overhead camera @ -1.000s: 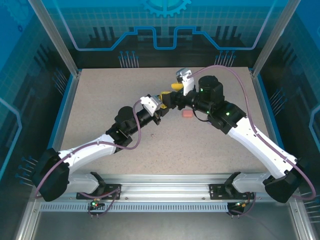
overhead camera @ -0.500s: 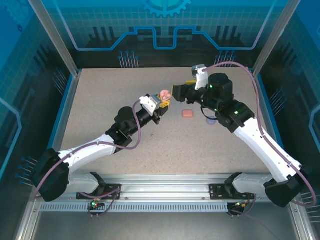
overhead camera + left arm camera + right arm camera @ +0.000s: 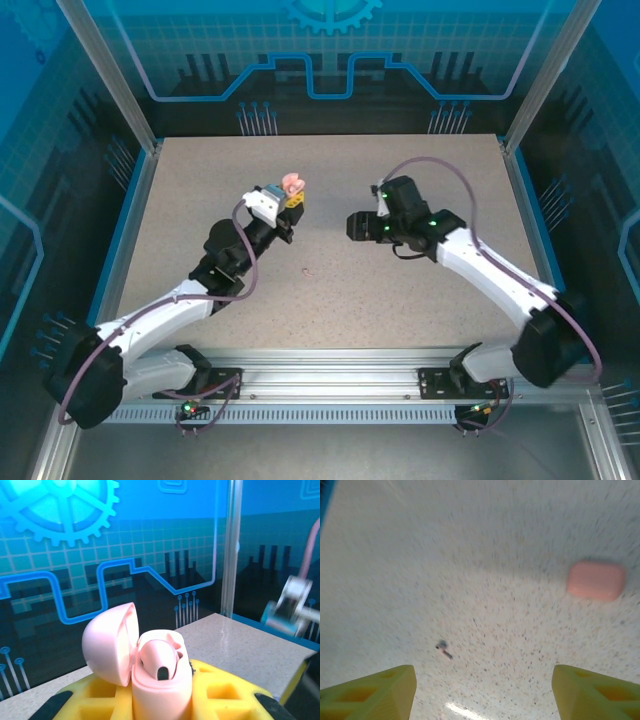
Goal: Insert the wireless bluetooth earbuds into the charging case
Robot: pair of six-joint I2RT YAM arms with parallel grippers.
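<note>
The tabletop (image 3: 350,310) is a pale beige slab flecked with fine dark speckles. Blue edging (image 3: 128,235) runs along its left and right sides, and a metal rail (image 3: 330,366) lies along its near edge. In the top view a tiny reddish speck (image 3: 306,270) lies on the open middle of the slab, too small to identify. The right wrist view shows the tabletop (image 3: 470,555) blurred, with a closed salmon-pink case (image 3: 596,580) lying flat on it toward the right. Well apart from that case, to the lower left, rests a tiny dark object (image 3: 443,649), too blurred to name. From the left wrist, a bare corner of the tabletop (image 3: 250,650) shows pale and slightly glossy.
</note>
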